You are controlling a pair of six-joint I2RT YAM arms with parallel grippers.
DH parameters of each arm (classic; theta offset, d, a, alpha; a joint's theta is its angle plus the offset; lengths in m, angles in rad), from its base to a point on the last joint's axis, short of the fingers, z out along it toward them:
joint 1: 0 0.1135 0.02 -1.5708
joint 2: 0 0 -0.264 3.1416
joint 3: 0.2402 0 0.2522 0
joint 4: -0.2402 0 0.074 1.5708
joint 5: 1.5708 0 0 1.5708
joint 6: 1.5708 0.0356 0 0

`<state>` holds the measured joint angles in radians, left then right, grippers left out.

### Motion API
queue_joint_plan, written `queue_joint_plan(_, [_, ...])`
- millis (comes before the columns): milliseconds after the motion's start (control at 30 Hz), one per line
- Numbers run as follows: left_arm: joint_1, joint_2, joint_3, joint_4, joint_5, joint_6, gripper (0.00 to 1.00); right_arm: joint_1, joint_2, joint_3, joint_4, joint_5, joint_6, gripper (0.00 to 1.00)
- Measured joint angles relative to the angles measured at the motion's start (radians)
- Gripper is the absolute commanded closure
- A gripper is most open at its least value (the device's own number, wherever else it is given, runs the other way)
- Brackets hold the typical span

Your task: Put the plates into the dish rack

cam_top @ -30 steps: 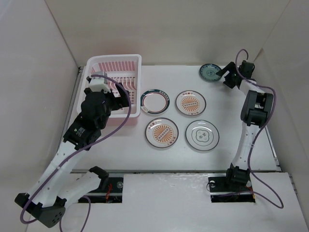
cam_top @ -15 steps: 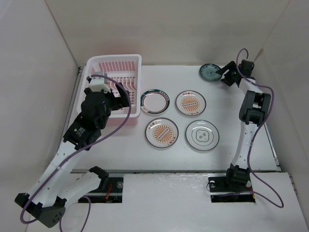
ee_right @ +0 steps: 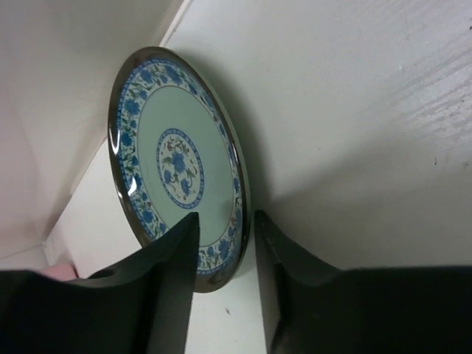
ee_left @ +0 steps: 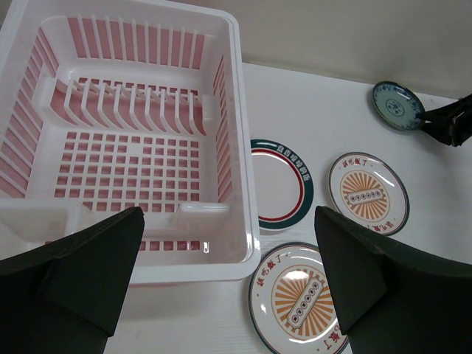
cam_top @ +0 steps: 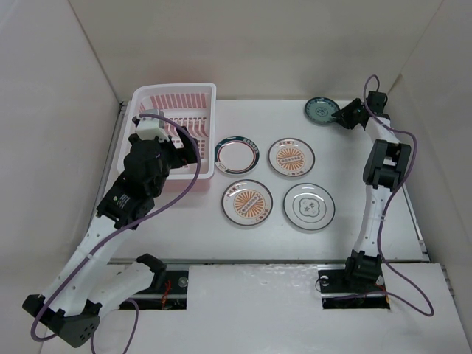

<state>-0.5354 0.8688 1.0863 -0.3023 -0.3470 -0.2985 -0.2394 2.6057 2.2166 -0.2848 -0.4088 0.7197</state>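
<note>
My right fingers have narrowed around the dark green plate rim at the table back edge; whether they are clamped yet I cannot tell. My left fingers stay wide apart over the empty dish rack.

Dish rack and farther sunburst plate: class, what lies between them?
The teal-rimmed plate, flat beside the dish rack, with the farther sunburst plate beyond it; the top view shows this.

Bright, even overhead light, soft shadows, mostly sharp
</note>
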Motion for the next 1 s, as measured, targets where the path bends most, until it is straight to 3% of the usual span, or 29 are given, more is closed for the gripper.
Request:
queue_joint_plan(233, [0.000, 0.000, 0.000, 0.000, 0.000, 0.000, 0.00, -0.002, 0.007, 0.014, -0.039, 0.010, 0.013, 0.68])
queue_joint_plan(367, [0.000, 0.000, 0.000, 0.000, -0.001, 0.000, 0.00, -0.002, 0.011, 0.021, -0.058, 0.013, 0.018, 0.82])
queue_joint_plan(467, [0.000, 0.000, 0.000, 0.000, -0.001, 0.000, 0.00, -0.005, 0.023, 0.037, -0.074, 0.013, 0.023, 1.00])
queue_joint_plan(800, [0.000, -0.001, 0.000, 0.000, -0.005, 0.000, 0.00, -0.008, 0.032, 0.040, -0.069, -0.002, 0.056, 1.00])
queue_joint_plan(1000, [0.000, 0.009, 0.000, -0.001, 0.001, 0.000, 0.00, -0.011, -0.063, -0.164, 0.071, -0.039, 0.121, 1.00])
